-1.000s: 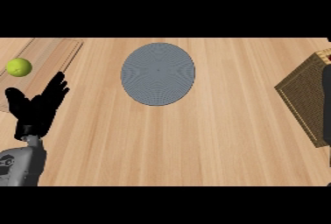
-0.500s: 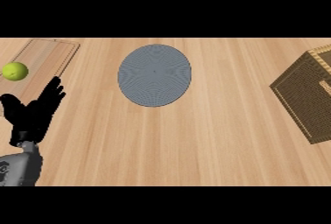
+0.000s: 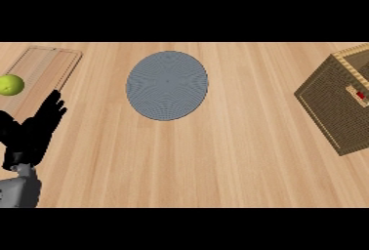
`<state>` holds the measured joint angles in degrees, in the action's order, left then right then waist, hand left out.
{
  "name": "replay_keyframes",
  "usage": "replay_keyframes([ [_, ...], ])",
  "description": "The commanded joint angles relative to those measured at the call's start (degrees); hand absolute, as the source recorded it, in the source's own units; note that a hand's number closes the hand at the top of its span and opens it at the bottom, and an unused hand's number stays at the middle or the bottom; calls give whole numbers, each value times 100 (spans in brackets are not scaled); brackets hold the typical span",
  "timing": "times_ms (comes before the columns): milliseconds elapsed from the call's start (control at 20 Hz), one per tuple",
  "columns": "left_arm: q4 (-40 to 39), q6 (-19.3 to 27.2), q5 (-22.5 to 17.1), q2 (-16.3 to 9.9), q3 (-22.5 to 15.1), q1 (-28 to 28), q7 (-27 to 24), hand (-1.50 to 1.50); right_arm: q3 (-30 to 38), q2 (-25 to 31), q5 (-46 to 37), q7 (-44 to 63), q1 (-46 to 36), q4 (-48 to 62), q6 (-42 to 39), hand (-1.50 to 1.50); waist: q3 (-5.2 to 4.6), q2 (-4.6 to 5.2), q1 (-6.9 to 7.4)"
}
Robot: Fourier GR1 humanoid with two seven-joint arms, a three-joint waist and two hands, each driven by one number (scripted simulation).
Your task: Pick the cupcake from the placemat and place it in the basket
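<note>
Pale wood counter (image 3: 238, 161) fills the head view, its grain running up the view. At the right edge stands a woven brown basket (image 3: 328, 110), tilted as seen from above and cut off by the frame. Inside it, the cupcake (image 3: 358, 94) shows only in part: a small red spot through the handle opening in the near side wall, the rest hidden by the basket's wall and the edge of the view. A grey oval placemat (image 3: 167, 85) lies flat in the upper middle, well apart from the basket. At upper left lies a wooden board (image 3: 51, 68) with a green fruit (image 3: 9, 84) on its left part. Just below the board, the left hand (image 3: 32, 134) rests open, fingers straight and pointing up, holding nothing.
</note>
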<state>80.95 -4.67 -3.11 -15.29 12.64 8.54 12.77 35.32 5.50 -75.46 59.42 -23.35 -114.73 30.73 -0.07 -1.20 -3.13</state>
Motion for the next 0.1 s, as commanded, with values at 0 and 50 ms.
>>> replay_keyframes([
  [0, -169, -5, 13, -152, 140, 103, -80, 0, -210, -469, 587, 154, 1081, -1701, -1139, -150, -2, 18, -57],
  [50, 22, 103, 117, 41, -63, 54, -10, 0, -162, -528, 923, -9, 1621, -1997, -1082, -150, 9, 7, -87],
])
